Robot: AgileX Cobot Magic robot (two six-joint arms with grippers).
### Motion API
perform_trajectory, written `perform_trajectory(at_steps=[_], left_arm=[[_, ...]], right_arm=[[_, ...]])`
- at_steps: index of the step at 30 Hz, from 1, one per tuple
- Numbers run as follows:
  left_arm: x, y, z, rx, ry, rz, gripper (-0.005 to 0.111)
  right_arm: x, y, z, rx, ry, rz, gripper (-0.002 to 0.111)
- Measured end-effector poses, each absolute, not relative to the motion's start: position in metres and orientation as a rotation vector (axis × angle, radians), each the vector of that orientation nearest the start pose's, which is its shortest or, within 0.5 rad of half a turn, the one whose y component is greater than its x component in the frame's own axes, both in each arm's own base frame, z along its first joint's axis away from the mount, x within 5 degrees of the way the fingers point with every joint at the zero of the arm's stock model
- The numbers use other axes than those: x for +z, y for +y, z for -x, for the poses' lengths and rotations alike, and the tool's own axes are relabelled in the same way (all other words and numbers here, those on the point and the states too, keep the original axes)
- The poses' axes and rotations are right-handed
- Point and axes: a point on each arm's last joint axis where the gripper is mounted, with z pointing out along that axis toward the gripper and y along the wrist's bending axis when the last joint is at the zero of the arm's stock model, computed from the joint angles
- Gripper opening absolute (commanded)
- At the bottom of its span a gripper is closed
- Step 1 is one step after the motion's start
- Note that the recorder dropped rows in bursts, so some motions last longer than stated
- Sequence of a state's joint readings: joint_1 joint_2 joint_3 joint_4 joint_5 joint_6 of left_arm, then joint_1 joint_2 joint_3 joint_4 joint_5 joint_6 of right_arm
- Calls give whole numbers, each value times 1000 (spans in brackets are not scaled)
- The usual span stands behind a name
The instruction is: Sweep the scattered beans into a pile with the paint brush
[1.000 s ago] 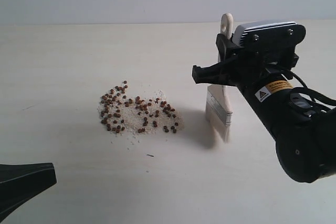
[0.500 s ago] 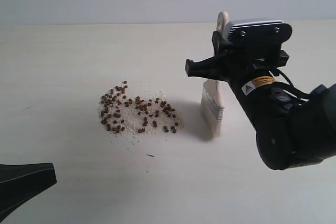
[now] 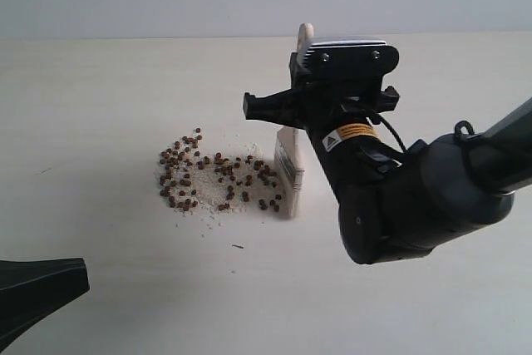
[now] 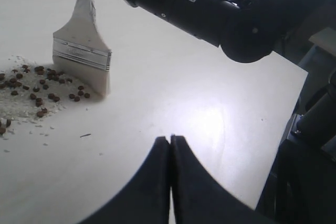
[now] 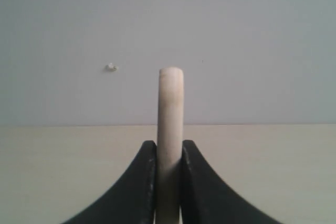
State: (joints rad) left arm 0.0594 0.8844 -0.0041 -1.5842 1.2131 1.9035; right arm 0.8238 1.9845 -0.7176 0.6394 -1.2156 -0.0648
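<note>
Touching edge of beans, upright paint brush, open table beyond

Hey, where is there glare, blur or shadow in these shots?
Left wrist view: bright glare patch on the pale table; left gripper a dark silhouette. Exterior view: even light, white bristles of the wide cream-handled paint brush smeared. Right wrist view: brush handle in the right gripper soft-edged.

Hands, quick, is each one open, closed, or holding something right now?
Left hand: closed, holding nothing.
Right hand: closed on the paint brush handle.
</note>
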Motion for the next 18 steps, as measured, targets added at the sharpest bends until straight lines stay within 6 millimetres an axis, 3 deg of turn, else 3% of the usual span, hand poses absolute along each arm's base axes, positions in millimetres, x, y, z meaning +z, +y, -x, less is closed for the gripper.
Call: perform_trajectory(at_steps=[8, 18], left_arm=[[181, -81, -71, -1152, 1819, -786, 0], [181, -81, -71, -1152, 1819, -786, 0]], right_arm=[[146, 242, -266, 364, 1586, 24, 0], [147, 243, -265, 342, 1594, -26, 0]])
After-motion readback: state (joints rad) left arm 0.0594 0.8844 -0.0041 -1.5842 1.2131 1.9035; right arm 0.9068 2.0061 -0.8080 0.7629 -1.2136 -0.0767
